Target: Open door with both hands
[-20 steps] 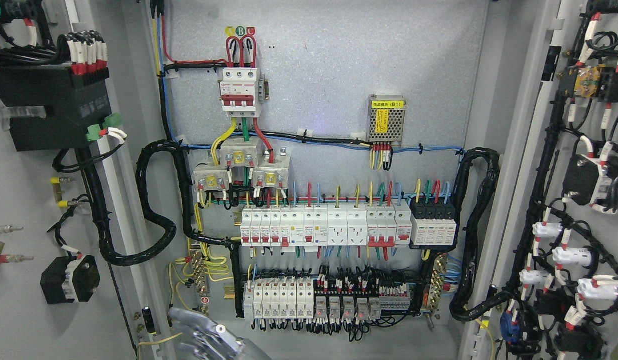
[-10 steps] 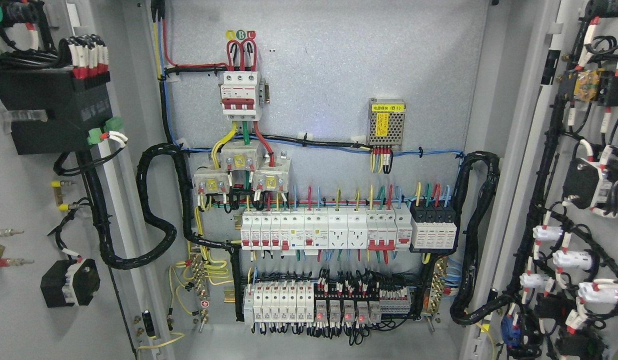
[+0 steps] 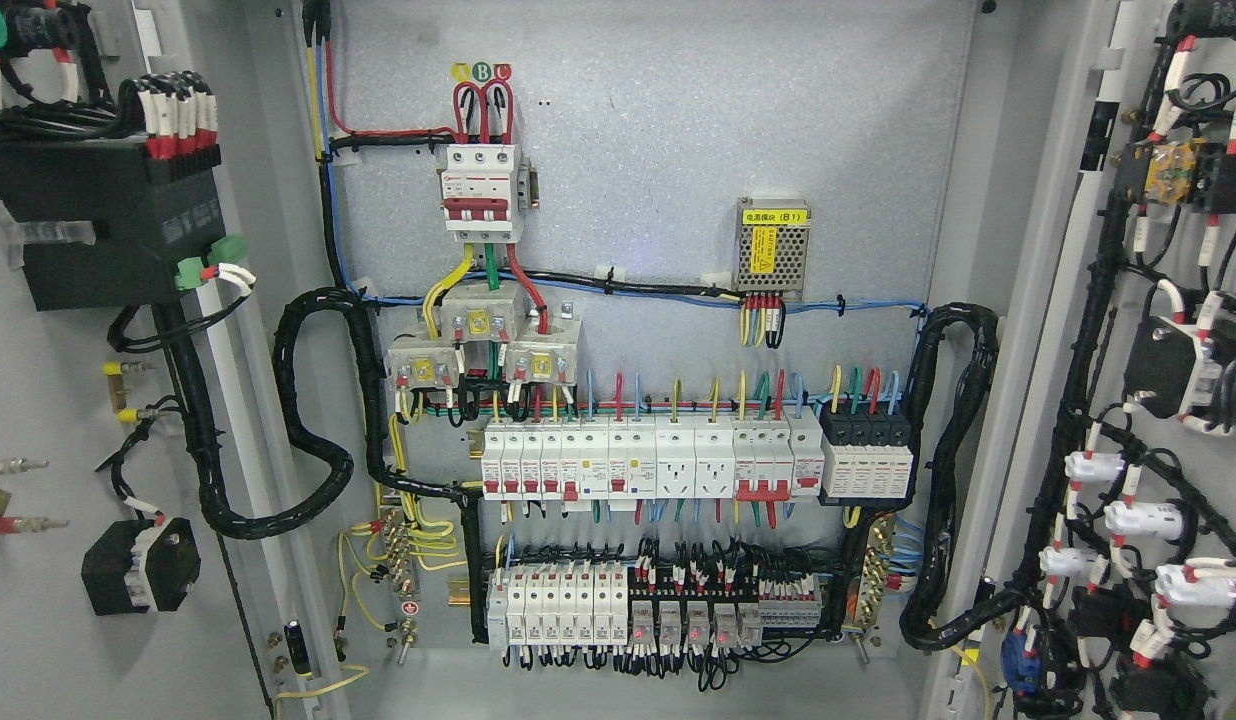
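The head view, the only one given, looks straight into a grey steel electrical cabinet whose two doors stand swung wide: the left grey door leaf (image 3: 48, 640) fills the left edge of the frame with a black box-shaped transformer (image 3: 98, 220) bolted to its inner face, and the right grey door leaf (image 3: 1048, 330) runs down the right edge, crowded with black cable looms and white indicator-lamp backs (image 3: 1143, 517). Between them, the speckled grey back panel (image 3: 678, 150) carries a white three-pole main breaker (image 3: 481, 190) at upper centre and a row of white miniature breakers (image 3: 648, 455) across the middle. Neither robot hand appears anywhere in the frame, so whether the fingers are spread, curled or holding anything cannot be told. Judged from how the doors lie, the opening looks complete. The risk from here is a hand or forearm rising from below the frame and snagging the loose yellow wires (image 3: 418, 530) at lower left of centre, or a door leaf drifting back if unlatched. Both doors' outer edges, handles and hinges are cut off, and the cabinet floor is below view.
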`<state>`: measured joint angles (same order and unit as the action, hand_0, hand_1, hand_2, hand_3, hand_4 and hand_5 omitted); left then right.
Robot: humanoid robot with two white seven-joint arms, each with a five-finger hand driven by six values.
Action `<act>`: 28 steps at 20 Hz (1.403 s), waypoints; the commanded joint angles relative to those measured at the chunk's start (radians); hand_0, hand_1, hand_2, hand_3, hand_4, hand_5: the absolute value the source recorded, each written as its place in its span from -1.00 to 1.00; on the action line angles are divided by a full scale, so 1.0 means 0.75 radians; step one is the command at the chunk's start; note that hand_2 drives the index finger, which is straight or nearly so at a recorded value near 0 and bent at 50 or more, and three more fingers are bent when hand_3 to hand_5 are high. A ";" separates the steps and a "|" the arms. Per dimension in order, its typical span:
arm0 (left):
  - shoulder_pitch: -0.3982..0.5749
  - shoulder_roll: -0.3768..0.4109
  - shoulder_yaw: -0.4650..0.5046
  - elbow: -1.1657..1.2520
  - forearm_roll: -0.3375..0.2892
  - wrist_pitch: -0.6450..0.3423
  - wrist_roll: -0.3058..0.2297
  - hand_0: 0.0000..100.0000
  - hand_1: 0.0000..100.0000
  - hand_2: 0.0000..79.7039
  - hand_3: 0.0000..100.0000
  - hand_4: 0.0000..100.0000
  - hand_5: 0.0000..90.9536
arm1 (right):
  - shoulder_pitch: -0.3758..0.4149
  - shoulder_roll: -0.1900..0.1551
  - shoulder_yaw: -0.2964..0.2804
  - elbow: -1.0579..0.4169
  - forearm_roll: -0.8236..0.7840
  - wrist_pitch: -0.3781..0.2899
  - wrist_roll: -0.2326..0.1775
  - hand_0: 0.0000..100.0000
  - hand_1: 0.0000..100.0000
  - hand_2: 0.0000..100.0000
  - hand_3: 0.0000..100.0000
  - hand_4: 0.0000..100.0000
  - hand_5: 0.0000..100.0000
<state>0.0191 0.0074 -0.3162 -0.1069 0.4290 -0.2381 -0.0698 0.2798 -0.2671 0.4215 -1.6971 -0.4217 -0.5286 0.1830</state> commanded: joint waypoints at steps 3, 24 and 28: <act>0.346 0.148 0.041 -1.186 -0.226 -0.141 -0.172 -0.41 -1.00 -0.93 -0.94 -0.93 -1.00 | 0.101 -0.055 -0.216 0.001 0.002 -0.005 -0.009 -0.56 -1.00 -1.00 -1.00 -1.00 -1.00; 0.625 0.207 0.307 -2.359 -0.361 -0.638 -0.410 -0.41 -1.00 -0.93 -0.94 -0.93 -1.00 | 0.095 -0.039 -0.382 0.007 0.016 0.048 -0.015 -0.56 -1.00 -1.00 -1.00 -1.00 -1.00; 0.635 0.209 0.327 -2.402 -0.359 -0.707 -0.377 -0.41 -1.00 -0.93 -0.94 -0.93 -1.00 | 0.105 -0.039 -0.388 0.007 0.016 0.044 -0.011 -0.56 -1.00 -1.00 -1.00 -1.00 -1.00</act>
<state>0.4787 0.1511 -0.1583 -1.6049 0.1611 -0.7417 -0.3713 0.3525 -0.2963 0.1823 -1.6908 -0.4079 -0.4920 0.1709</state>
